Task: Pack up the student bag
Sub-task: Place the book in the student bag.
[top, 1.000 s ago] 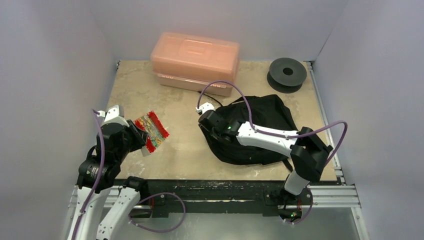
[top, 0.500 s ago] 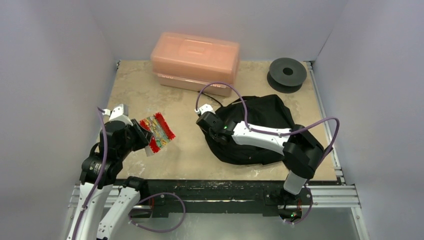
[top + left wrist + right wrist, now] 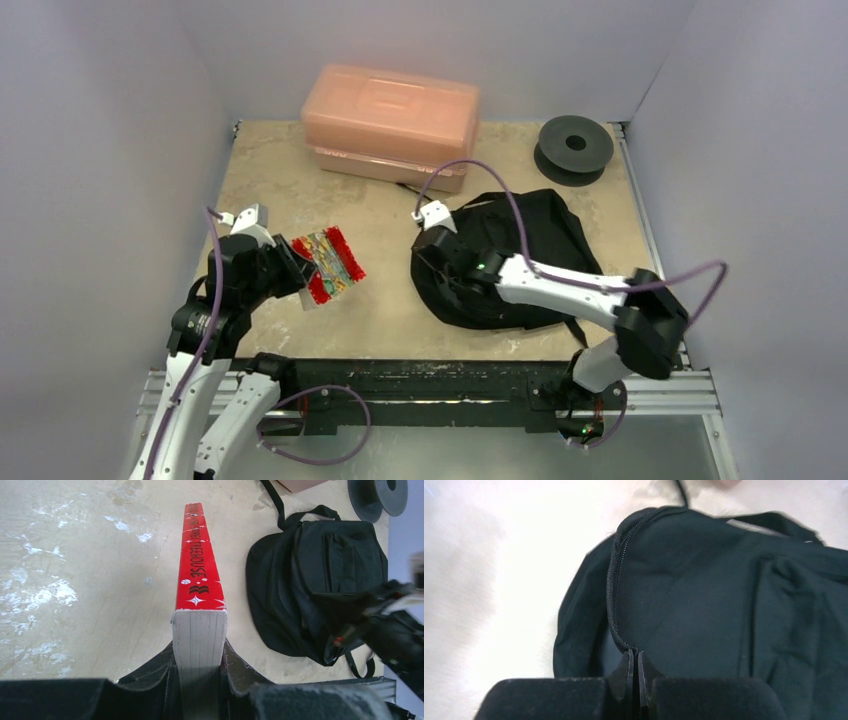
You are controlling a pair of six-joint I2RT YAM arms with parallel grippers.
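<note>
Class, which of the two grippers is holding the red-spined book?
The left gripper: the book sits clamped between its fingers. The right gripper is shut at the zip of the student bag.

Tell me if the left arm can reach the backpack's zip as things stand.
Probably not: the left gripper is full, clamped on the red-spined book, and the right gripper sits shut at the zip of the backpack.

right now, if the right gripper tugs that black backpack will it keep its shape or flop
Probably floppy: the backpack lies slumped and creased, so it would likely sag rather than lift whole. It looks flat, maybe near empty, so a tug at the zip may drag it.
</note>
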